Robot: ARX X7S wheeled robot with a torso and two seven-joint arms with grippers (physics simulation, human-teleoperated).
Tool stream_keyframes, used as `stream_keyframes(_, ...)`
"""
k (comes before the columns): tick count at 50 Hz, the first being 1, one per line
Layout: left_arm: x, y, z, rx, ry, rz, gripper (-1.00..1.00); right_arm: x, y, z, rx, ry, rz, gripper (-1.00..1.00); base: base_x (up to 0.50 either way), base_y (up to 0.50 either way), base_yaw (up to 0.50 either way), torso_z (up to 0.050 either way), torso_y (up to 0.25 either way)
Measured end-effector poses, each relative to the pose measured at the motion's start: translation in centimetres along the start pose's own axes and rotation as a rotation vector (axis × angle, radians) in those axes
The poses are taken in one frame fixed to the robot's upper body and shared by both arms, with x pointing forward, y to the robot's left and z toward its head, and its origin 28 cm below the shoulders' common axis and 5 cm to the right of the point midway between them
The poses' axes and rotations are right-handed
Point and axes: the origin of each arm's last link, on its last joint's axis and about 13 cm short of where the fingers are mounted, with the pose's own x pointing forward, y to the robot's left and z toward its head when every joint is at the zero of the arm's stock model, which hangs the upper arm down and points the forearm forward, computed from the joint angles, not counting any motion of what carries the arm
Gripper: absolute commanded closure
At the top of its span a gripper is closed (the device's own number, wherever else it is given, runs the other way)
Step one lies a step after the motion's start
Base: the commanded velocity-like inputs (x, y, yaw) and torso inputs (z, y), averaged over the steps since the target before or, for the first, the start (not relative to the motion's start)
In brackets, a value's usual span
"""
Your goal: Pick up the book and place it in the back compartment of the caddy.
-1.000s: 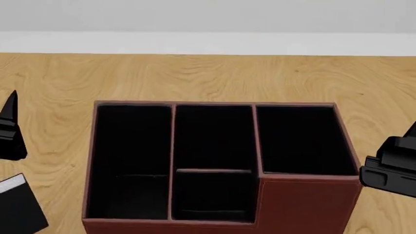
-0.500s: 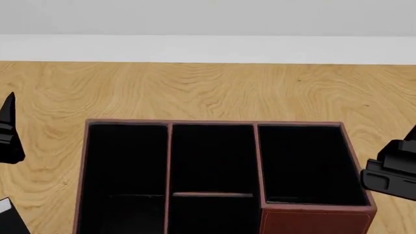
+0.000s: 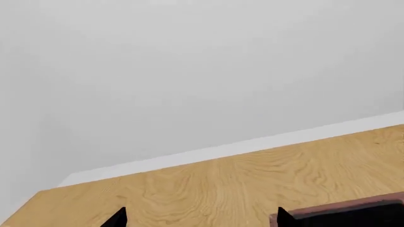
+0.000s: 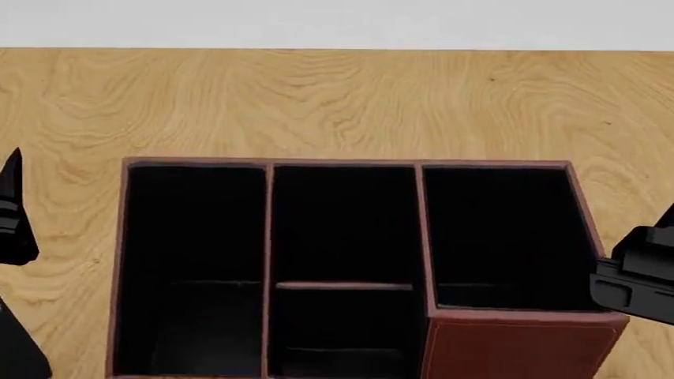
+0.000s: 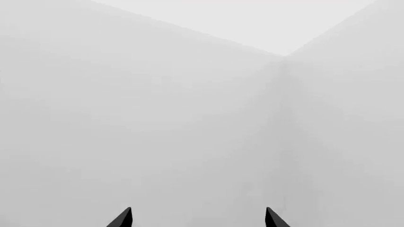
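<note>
Caddy (image 4: 516, 347): red-brown box with black cells, sitting at the centre of the head view on the desk (image 4: 337, 103). It is now filling more of the frame than half a second ago, and the wall strip at the top is shrinking to a thin band; the head is tilting down and closing in. All cells are showing empty, the rear row lying along the upper part of the box.

Book (image 4: 19, 347): only a black corner is showing at the lower left edge of the head view, just left of the caddy; a second ago its white page edge was also in view. Not yet picked up, so the task is judged to be at its very start.

Left gripper (image 3: 200, 218): hovering at the left edge of the head view above the book corner, fingers spread apart, holding nothing, pointing across the desk toward the wall.

Right gripper (image 5: 198, 218): hanging at the right edge beside the caddy's right wall, fingers likewise parted and empty, aimed at bare wall.
</note>
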Motion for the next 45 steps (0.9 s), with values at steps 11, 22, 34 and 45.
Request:
stream_keyframes(11,0.1,0.0,-0.1,0.002,0.005,0.0,-1.0,0.0,0.0,0.0,-0.001,0.001,0.0,-1.0,0.0,0.0,0.0,0.0,-0.242)
stream_keyframes(22,0.0,0.0,0.0,0.004,0.006,-0.002,-1.0,0.0,0.0,0.0,-0.001,0.0,-0.002,-1.0,0.0,0.0,0.0,0.0,-0.217)
stream_keyframes(34,-0.4,0.2,0.4,0.026,0.016,-0.012,-1.0,-0.1,-0.1,0.0,0.0,0.001,-0.001,-1.0,0.0,0.0,0.0,0.0,-0.005)
stream_keyframes(45,-1.9,1.8,1.7,0.132,0.074,-0.018,-1.0,-0.2,-0.1,0.0,0.003,0.001,0.0,-1.0,0.0,0.0,0.0,0.0,0.0)
